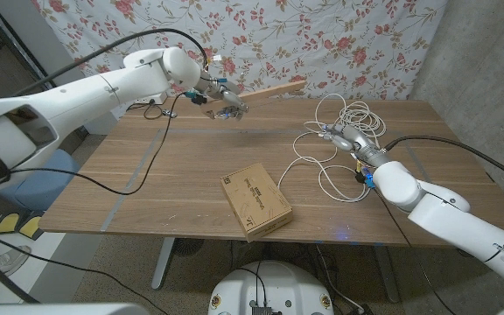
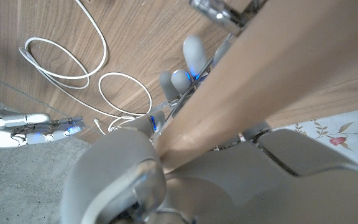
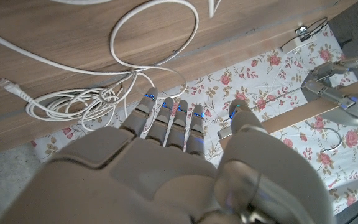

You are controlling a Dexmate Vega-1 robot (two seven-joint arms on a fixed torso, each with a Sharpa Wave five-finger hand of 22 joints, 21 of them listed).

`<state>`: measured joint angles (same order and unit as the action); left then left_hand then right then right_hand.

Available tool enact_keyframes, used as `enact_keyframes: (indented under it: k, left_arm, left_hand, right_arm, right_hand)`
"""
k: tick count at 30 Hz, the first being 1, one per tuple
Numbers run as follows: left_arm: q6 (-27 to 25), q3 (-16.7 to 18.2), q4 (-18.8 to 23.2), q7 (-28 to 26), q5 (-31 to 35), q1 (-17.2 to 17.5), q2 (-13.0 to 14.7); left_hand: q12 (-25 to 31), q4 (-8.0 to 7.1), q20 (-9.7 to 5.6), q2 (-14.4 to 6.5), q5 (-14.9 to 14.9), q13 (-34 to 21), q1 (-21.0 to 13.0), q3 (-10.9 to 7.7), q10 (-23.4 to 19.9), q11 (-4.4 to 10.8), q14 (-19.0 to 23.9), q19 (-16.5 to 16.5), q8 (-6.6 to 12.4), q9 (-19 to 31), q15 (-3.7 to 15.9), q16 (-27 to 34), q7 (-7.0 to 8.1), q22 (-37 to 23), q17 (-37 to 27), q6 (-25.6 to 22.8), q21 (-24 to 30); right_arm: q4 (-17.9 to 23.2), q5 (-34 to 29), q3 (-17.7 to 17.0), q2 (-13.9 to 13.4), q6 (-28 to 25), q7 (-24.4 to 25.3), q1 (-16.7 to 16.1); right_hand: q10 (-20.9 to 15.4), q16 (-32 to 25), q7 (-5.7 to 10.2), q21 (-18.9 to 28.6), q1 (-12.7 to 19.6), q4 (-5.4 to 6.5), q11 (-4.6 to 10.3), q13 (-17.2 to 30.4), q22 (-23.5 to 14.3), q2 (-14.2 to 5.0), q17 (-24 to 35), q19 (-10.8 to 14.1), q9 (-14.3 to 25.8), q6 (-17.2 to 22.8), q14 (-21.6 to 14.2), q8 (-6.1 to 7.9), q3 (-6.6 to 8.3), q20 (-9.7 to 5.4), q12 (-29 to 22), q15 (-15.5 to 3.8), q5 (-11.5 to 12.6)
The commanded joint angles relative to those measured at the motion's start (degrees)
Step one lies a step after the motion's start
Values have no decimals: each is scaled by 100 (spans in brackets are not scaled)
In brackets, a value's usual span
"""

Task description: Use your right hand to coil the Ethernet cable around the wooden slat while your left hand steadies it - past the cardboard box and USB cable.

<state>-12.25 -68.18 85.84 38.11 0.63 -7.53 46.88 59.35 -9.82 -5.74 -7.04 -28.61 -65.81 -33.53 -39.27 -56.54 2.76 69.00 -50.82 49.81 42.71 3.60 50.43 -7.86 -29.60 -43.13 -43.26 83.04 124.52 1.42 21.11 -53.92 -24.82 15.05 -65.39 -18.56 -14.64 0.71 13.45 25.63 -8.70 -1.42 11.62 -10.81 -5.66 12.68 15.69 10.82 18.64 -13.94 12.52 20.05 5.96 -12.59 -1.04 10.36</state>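
Up at the far left of the bench (image 1: 191,166), my left robot hand (image 1: 220,94) grips one end of the wooden slat (image 1: 274,89) and holds it in the air, the slat reaching toward the middle of the flowered cloth behind. From the left wrist camera I see the slat (image 2: 253,87) running straight out of my palm with my fingers (image 2: 192,53) wrapped along its side. Over on the right, my right robot hand (image 1: 344,138) reaches out well above the bench, its fingertips over the edge of the white Ethernet cable (image 1: 350,118), which lies in a loose heap of loops on the right half of the bench, well apart from the slat. From the right wrist camera my fingers (image 3: 166,121) are stretched out side by side, thumb apart, over the bundled cable (image 3: 73,102); nothing is held, and the tips are clear of the cable. Nearer the front edge, about the middle, lies the cardboard box (image 1: 255,200), flat and turned at an angle. A thin black cable (image 1: 151,149) trails across the left side.
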Motion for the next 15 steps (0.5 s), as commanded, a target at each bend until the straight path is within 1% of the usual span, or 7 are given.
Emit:
enact_keyframes:
  k: [1, 5, 6, 7, 15]
  left_arm:
    - [22, -78, 74, 332, 39, -130, 81]
    - [-6, -121, 147, 395, 98, -177, 102]
    - [-16, -123, 170, 393, 106, -181, 112]
    - [-16, -120, 184, 387, 103, -182, 120]
    - [22, -107, 244, 319, 102, -180, 162]
  left_hand:
    - [3009, 7, 1, 8, -42, -512, 65, -60, -180, 223, 1130, 20, 32, 0, 630, 2327, -21, 342, 28, 3, -63]
    - [3013, 8, 4, 12, -44, -512, 76, -76, -177, 229, 1148, 26, 46, 14, 630, 2357, -23, 357, 29, 27, -56]
    - [3014, 9, 9, 13, -45, -512, 83, -85, -172, 236, 1157, 23, 48, 7, 630, 2368, -17, 373, 38, 31, -54]
    - [3015, 9, 6, 14, -45, -512, 87, -91, -172, 239, 1149, 28, 52, 6, 631, 2362, -17, 369, 55, 34, -46]
    - [3018, 9, 4, 22, -44, -512, 113, -122, -167, 244, 1144, 44, 61, -27, 639, 2386, -10, 393, 98, 39, -26]
  right_arm:
    - [948, -883, 882, -252, -1606, -556, 475]
    - [1137, -1211, 1199, -275, -2079, -779, 672]
    - [1186, -1282, 1264, -281, -2181, -832, 715]
    - [1230, -1365, 1338, -279, -2291, -871, 756]
    - [1494, -2139, 2067, -256, -3207, -1326, 1229]
  right_hand:
    - [-42, -52, -13, 53, -31, 31, -39, 26, -19, 68, 32, 69, 10, 62, -100, 10, -57, 3, -23, -14, 2]
    - [14, -74, -14, 55, -66, 48, -17, 30, -20, 106, 50, 79, 12, 9, -134, -20, -99, 5, 4, -21, 12]
    - [23, -82, -24, 59, -75, 54, -64, 31, -21, 120, 59, 93, 13, 4, -143, -26, -116, 6, 10, -21, 19]
    - [21, -90, -28, 65, -78, 56, -60, 32, -22, 124, 62, 109, 13, -2, -158, -30, -123, 5, 10, -27, 22]
    - [-19, -115, -45, 74, -105, 66, -46, 37, -24, 175, 84, 143, 16, 64, -196, -15, -176, -2, 1, -51, 41]
